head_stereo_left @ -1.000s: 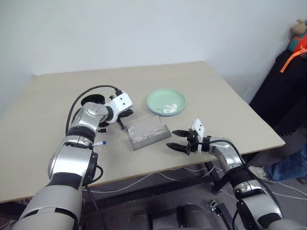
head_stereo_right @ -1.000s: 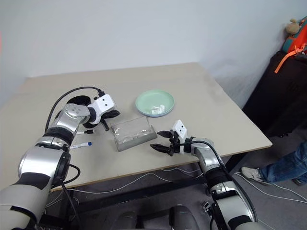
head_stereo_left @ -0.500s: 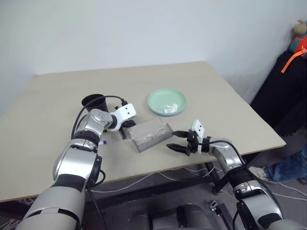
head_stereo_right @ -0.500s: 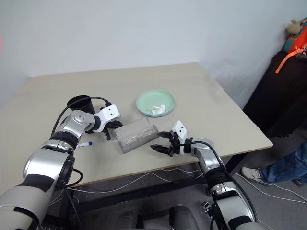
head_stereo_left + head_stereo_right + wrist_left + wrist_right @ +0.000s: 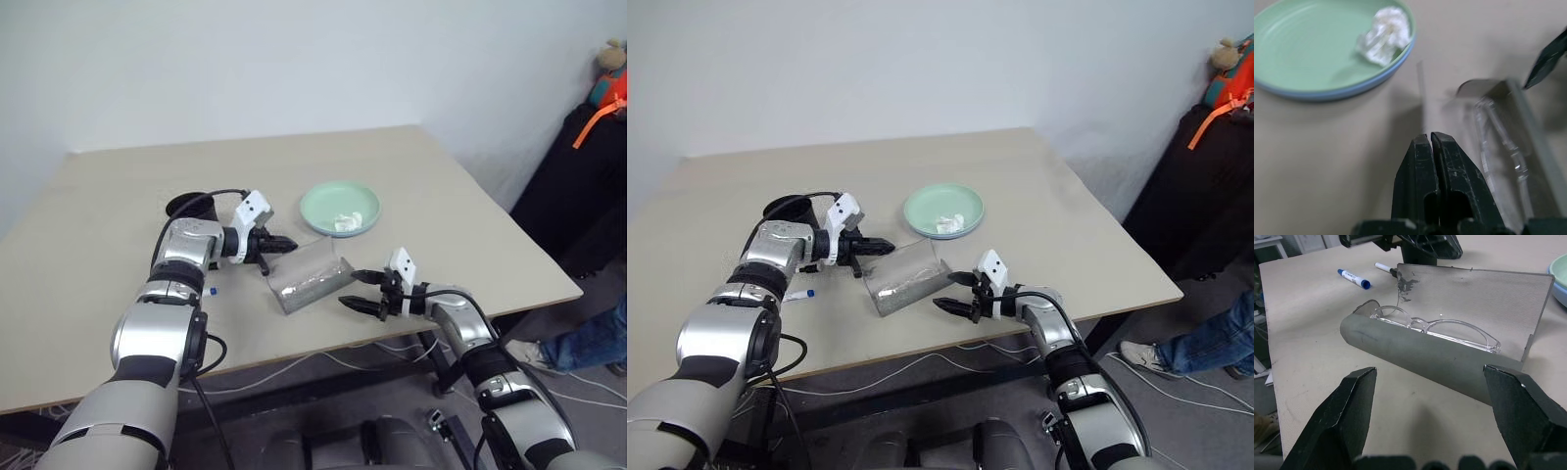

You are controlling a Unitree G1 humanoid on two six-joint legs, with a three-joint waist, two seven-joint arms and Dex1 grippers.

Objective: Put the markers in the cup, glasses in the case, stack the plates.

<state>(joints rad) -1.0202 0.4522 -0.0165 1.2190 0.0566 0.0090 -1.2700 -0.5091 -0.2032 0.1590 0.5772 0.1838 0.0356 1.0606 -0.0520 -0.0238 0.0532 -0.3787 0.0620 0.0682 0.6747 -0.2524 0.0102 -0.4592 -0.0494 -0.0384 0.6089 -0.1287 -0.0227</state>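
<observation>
The grey case (image 5: 312,286) lies open at the table's middle, its lid (image 5: 1474,303) standing nearly upright. The clear glasses (image 5: 1436,328) lie inside it. My left gripper (image 5: 281,243) is shut with nothing in it, its tips right behind the lid's back edge. My right gripper (image 5: 360,291) is open, level with the case's front and a little short of it. The blue-capped marker (image 5: 1354,278) lies on the table left of the case, and a second marker (image 5: 1382,267) pokes out past the lid. The black cup (image 5: 190,206) stands behind my left arm. The mint green plate (image 5: 1308,44) sits on the light blue one.
A crumpled white tissue (image 5: 1384,34) lies in the green plate. The table's front edge (image 5: 323,348) runs just under my right gripper. At the far right there are dark bags and a person's leg in jeans (image 5: 593,343).
My left gripper has swung right from the case's left end to behind the lid. The lid has come up from leaning back to nearly upright. My right gripper has stayed still.
</observation>
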